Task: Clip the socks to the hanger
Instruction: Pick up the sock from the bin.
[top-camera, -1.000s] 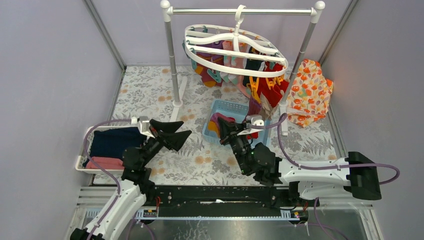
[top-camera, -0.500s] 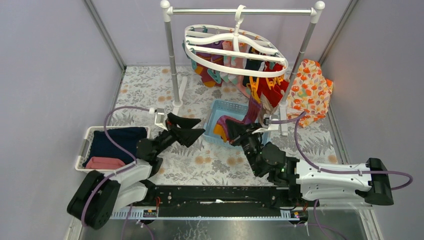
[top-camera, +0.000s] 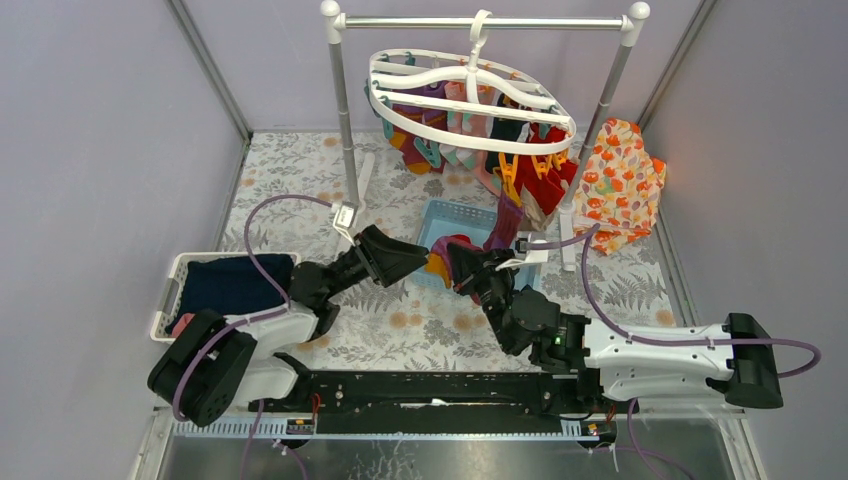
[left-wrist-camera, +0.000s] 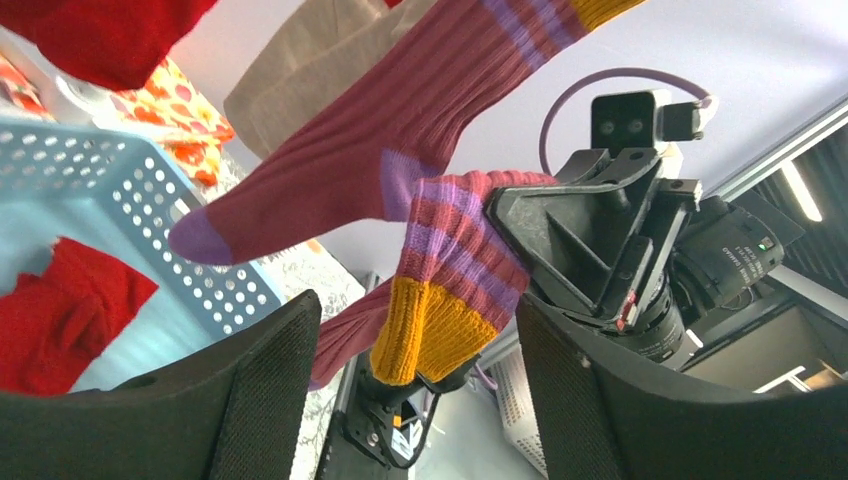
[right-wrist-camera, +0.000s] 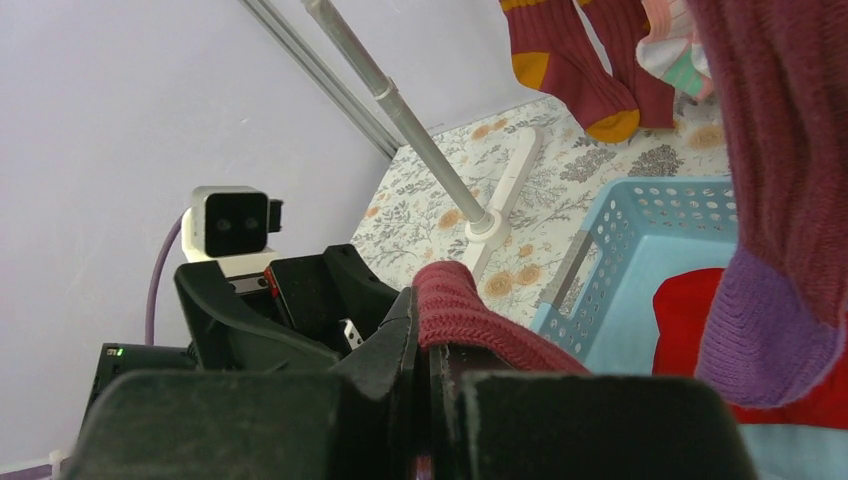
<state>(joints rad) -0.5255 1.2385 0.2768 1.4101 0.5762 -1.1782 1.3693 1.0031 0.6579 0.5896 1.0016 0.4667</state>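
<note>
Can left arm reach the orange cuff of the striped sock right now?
Likely yes: left gripper is open, the orange cuff hangs free between its fingers, and the right gripper pinches the sock clear of that cuff.

Inventory, counted:

- **Grippers:** two, the left gripper (top-camera: 405, 258) and the right gripper (top-camera: 462, 265).
- **Hanger (top-camera: 470, 100):** one, beyond and above both grippers, hung on one rack stand (top-camera: 343, 110).
- **Baskets:** two. One blue basket (top-camera: 462, 212) sits just beyond the grippers. One white basket (top-camera: 168, 292) sits left of the left gripper.
- **Folded cloths in the white basket:** two, one navy cloth (top-camera: 230, 285) and one pink cloth (top-camera: 183, 323).
- **Floral cloth (top-camera: 620, 185):** one, well to the right of the right gripper.
- **Socks:**
  - one striped maroon sock (left-wrist-camera: 450, 290) at the right gripper
  - one matching maroon sock (left-wrist-camera: 380, 150) hanging just above it
  - at least one red sock (left-wrist-camera: 80, 310) in the blue basket
  - those clipped on the hanger overlap, so their count cannot be determined
</note>
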